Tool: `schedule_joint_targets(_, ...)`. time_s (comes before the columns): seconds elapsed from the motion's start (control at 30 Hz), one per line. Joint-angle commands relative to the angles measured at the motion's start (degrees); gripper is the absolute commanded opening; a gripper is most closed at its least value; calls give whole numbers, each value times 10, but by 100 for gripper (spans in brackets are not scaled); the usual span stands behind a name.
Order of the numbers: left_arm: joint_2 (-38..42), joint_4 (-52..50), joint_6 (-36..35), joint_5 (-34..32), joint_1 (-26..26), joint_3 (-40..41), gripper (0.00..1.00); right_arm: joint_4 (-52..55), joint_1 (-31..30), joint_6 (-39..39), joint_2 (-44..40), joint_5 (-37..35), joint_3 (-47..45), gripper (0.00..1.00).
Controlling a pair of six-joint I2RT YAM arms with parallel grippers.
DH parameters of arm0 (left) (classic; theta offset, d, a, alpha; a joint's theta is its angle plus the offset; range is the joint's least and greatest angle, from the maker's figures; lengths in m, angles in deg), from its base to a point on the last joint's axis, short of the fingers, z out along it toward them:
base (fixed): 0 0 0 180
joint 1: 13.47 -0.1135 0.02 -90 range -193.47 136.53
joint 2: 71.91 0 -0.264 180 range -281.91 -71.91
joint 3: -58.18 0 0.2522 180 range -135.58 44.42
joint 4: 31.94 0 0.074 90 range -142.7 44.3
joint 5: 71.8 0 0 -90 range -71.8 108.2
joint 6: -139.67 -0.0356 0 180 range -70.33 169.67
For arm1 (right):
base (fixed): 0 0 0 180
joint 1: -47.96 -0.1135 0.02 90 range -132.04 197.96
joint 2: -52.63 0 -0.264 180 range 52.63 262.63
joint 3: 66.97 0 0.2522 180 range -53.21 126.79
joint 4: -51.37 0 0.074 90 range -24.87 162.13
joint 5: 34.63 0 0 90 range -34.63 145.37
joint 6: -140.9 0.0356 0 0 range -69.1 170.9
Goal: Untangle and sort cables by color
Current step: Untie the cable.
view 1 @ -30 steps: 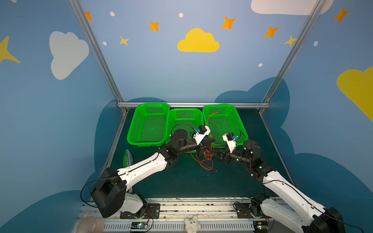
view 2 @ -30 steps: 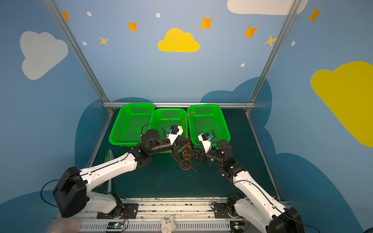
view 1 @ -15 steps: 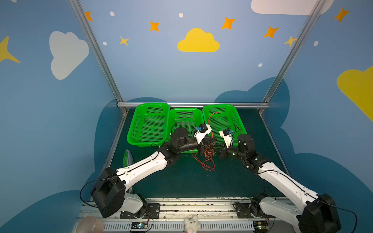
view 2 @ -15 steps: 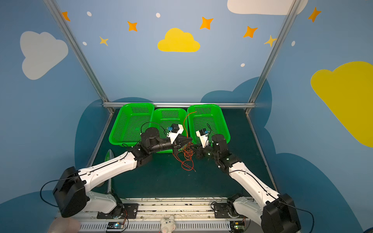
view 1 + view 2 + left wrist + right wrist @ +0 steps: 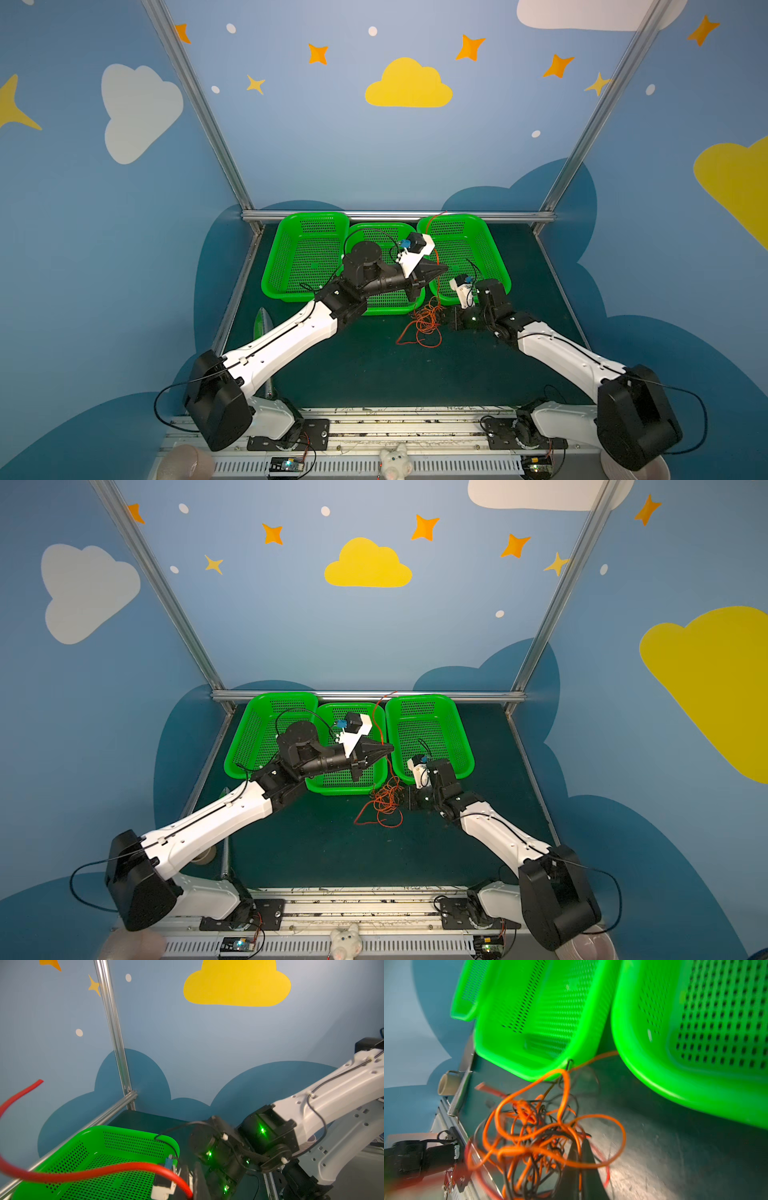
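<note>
Left arm is reaching fwd over the mid basket, w/ the left jaws hanging in the air above the gap btwn that basket & the right basket. Left jaws are pinching shut on the red cable, which is arching up & back toward the rear rail, while a thin strand is running from the jaws down to the tangle. The tangle is lying on the dark tabletop, just in front of the mid & right baskets & outside all three. In the right wrist view it's showing orange, red & black cables looping thru one another, w/ one orange strand trailing off under the baskets. Right arm is stretching in low, w/ the right jaws sitting at tabletop level against the tangle's edge on the robot's right. They're closing tight together, w/ a thin orange cable crossing over them & a sliver of it showing btwn them. Left basket is sitting right beside the mid one at the rear, & a beige cup is lying past the tabletop's edge
</note>
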Motion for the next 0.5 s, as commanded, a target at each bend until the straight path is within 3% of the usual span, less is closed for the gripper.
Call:
schedule_joint_targets(0.0,32,-18,-13,0,-9,-39,3,47,7,17,19,6,21,0)
schedule_joint_targets(0.47,40,-85,-31,-28,-52,-111,3,61,11,19,56,2,11,0)
